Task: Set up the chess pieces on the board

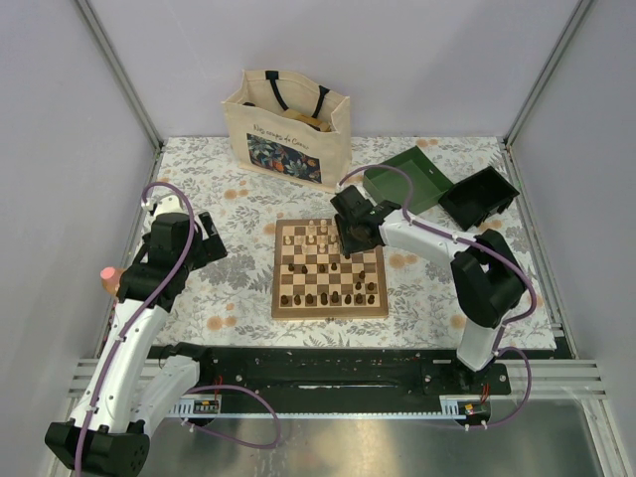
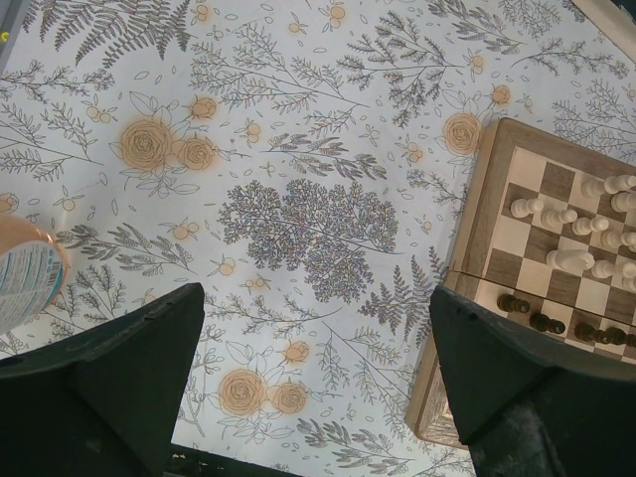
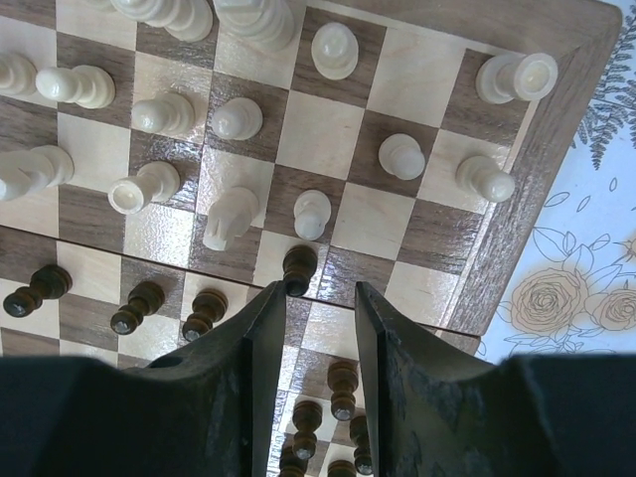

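Note:
The board lies mid-table with pale chess pieces on its far rows and dark ones on its near rows. My right gripper hovers over the board's far right part. In the right wrist view it is open, the gap between its fingers empty; a dark pawn stands just off the left fingertip, with pale pieces beyond and more dark pieces below. My left gripper is wide open above the floral cloth, left of the board's edge.
A printed tote bag stands at the back. A green box and a black box lie at the back right. A peach-coloured bottle with a label sits at the left, near the left arm.

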